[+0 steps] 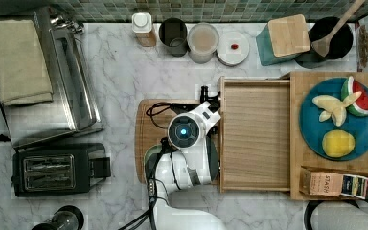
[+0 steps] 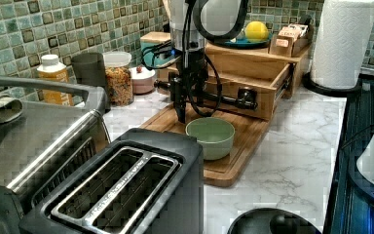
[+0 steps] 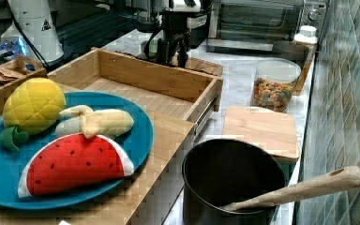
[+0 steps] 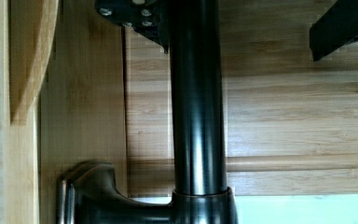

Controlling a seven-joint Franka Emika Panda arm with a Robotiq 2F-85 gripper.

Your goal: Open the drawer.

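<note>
Drawer [image 1: 255, 135] pulled out, centre of top view. Gripper [image 2: 182, 100] at black handle [image 4: 197, 112]; open, not gripping it. Left view adds green bowl [image 2: 210, 136] on cutting board [image 2: 233, 161].

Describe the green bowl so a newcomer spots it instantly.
Find the wooden cutting board lying in front of the pulled-out drawer. The bowl sits on it, below the black bar handle. It is the single pale green, empty, round dish there.
</note>
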